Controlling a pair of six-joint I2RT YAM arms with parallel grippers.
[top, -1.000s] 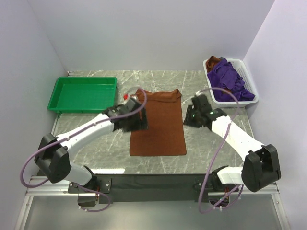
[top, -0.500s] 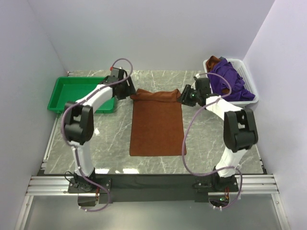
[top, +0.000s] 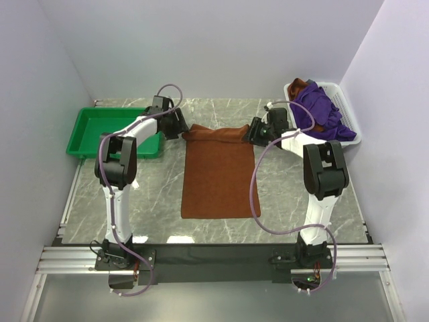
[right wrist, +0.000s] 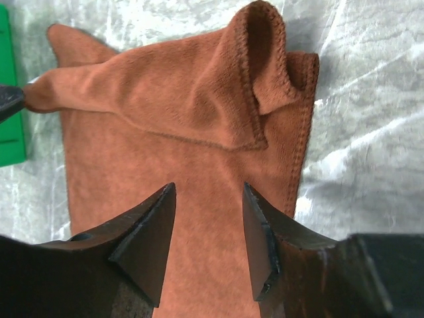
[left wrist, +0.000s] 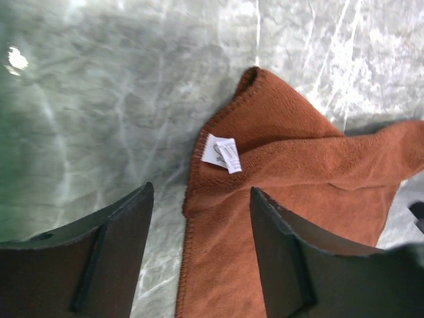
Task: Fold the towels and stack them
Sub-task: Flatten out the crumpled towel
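**Top external view: one rust-brown towel spread out, both end effectors open at its far corners**

Top external view: a rust-brown towel (top: 220, 176) is seen spread on the middle of the marble bench (top: 154, 201), its long side running from near to far. Its near part is laid flat, while its far edge is bunched and rumpled.

The left end effector (top: 179, 123) is positioned at the towel's far left corner, just beside the green tray (top: 87, 131). In the left wrist view its jaws are held wide apart, with nothing gripped between the fingers (left wrist: 112, 258). The towel's hemmed edge and a small white label (left wrist: 222, 152) are seen beyond them.

The right end effector (top: 255, 131) is positioned at the far right corner. In the right wrist view its jaws are moderately open over the cloth and nothing is clamped. The corner (right wrist: 265, 66) ahead of them is folded back on itself, and a ridge is raised across the far edge.

More towels are kept in the white basket (top: 348, 127) at the far right of the bench: a heap of purple towels (top: 320, 111), with a bit of rust-brown cloth (top: 299, 84) showing at the basket's far left corner.
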